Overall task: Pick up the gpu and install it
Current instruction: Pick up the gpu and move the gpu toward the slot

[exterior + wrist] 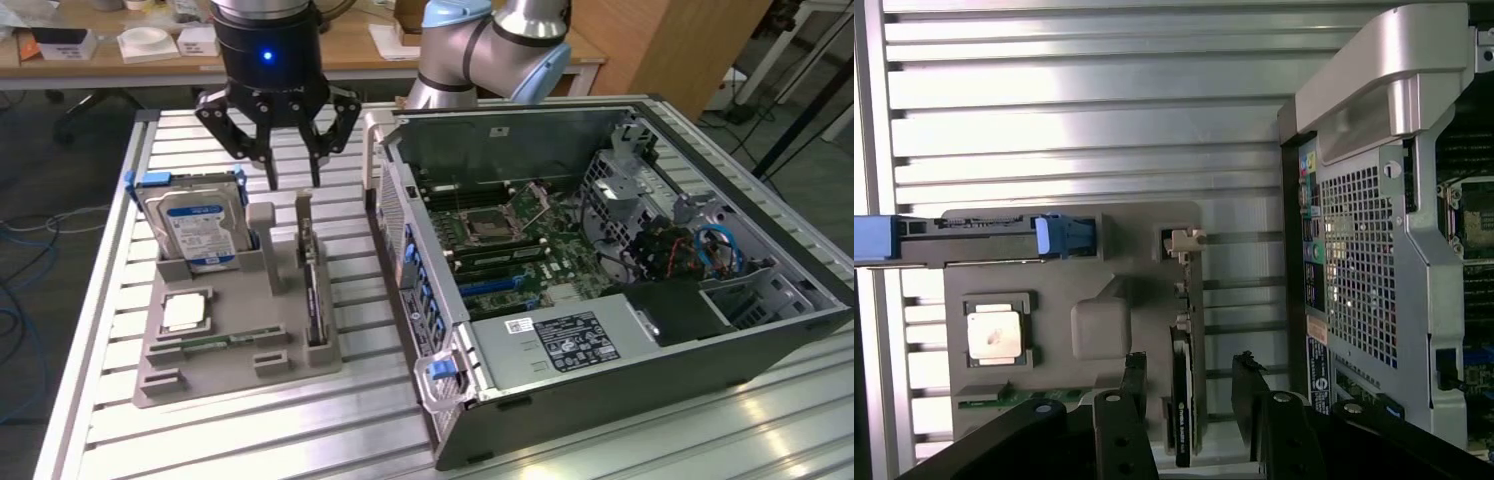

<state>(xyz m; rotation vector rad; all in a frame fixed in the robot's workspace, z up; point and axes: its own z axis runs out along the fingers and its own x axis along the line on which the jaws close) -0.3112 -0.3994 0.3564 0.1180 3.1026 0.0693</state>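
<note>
Black fingers of the pincer are spread wide and hold nothing, hanging in the upper left of the exterior view above the grey holder on the table. The gpu stands on its thin edge in a slot along the holder's right side, just beside the open computer case. Its long axis runs from the upper part of the frame down toward the lower part.

The card lies directly below the pincer, apparently under its upper end, and apart from it. In the wrist view the pincer straddles the gpu, with one finger on each flat face and clear gaps on both sides. The hard drive stands well apart to the left.
</note>
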